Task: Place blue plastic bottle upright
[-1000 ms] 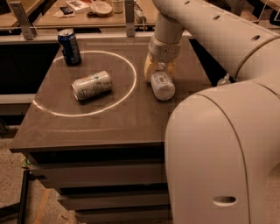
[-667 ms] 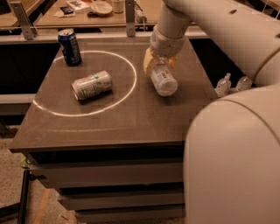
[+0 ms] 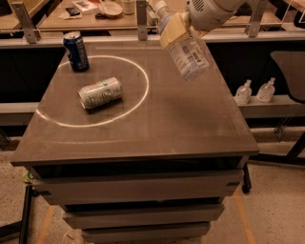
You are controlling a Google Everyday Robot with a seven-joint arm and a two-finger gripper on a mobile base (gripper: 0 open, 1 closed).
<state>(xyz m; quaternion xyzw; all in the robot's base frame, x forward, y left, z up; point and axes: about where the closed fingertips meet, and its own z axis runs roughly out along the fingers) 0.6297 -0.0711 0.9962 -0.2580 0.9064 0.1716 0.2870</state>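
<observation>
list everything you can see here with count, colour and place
clear ribbed plastic water bottle: one, clear with pale label, tilted in the air above the table's far right
dark blue soda can: one, upright, table's far left
silver-green metal can: one, on its side inside the ring
painted ring: one, white, tabletop's left half
dark square table: one, centre
small clear pump bottles: two, ledge right of table
end effector: one, tan, gripping the bottle's upper part
robot arm: one, white, top right

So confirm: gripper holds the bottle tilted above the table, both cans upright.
Camera view: the silver can lies on its side; only the dark blue can stands. The gripper does hold the blue plastic bottle tilted above the table.
</observation>
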